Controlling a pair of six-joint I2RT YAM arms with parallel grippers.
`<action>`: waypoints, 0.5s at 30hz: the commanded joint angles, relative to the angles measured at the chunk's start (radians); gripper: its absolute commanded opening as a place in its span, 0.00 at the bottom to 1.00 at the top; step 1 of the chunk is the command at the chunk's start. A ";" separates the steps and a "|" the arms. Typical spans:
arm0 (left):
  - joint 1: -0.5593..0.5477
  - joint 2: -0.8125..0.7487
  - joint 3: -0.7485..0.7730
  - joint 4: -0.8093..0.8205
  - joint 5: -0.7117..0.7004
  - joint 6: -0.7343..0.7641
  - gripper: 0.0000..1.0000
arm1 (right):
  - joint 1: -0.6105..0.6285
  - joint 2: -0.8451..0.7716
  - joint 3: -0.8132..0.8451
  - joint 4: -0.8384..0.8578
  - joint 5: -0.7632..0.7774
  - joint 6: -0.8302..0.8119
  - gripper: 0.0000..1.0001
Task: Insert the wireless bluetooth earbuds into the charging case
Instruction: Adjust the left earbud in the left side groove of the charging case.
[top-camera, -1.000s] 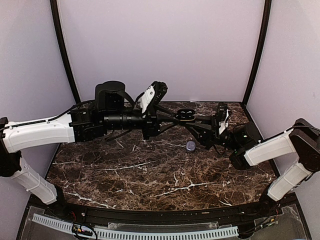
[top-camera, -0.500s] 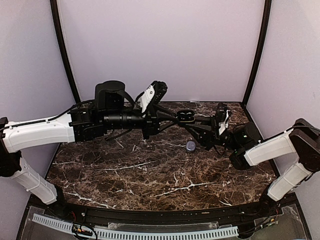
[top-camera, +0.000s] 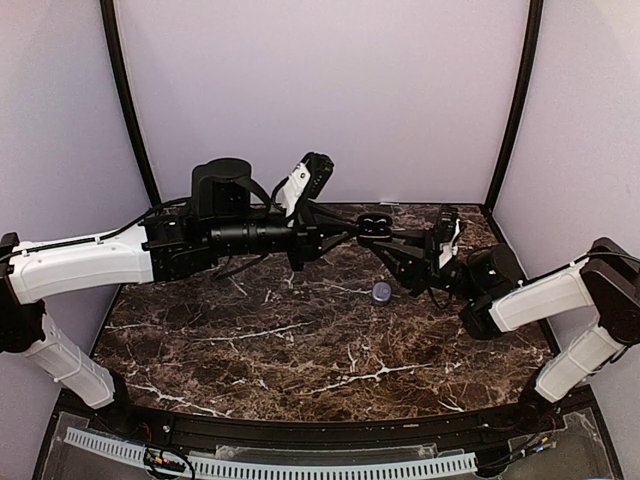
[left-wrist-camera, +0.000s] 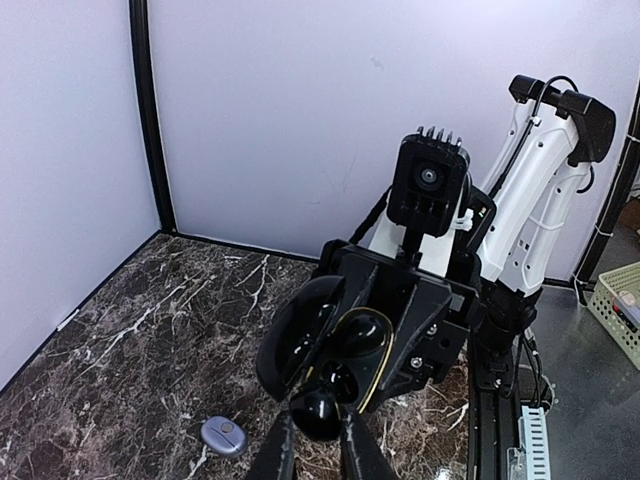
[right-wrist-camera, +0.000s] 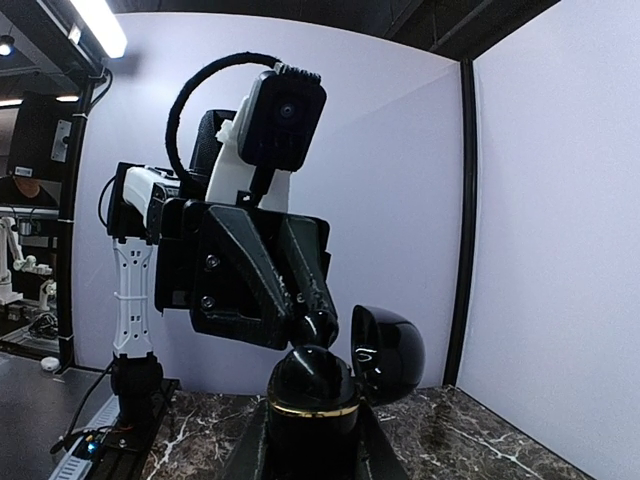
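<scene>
— State?
— Case (left-wrist-camera: 345, 345) pinched aloft by right gripper (right-wrist-camera: 310, 435); left gripper (left-wrist-camera: 318, 425) nearly pressed together at its mouth, hold cannot be told; purple object (left-wrist-camera: 222, 435) lies on tabletop (left-wrist-camera: 120, 340).
— Risk?
— A bud could be knocked loose.

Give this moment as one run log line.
left jaws: on dark earbud | right jaws: shut on open charging case, raised | purple object: on table
</scene>
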 joint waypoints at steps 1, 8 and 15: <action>-0.013 0.010 0.006 0.046 0.048 -0.057 0.15 | -0.003 -0.022 0.027 0.048 0.083 -0.035 0.00; -0.014 0.022 0.010 0.058 0.060 -0.063 0.14 | 0.000 -0.022 0.027 0.036 0.099 -0.046 0.00; -0.014 0.033 0.019 0.055 0.039 -0.075 0.22 | -0.001 -0.007 0.029 0.074 0.050 -0.019 0.00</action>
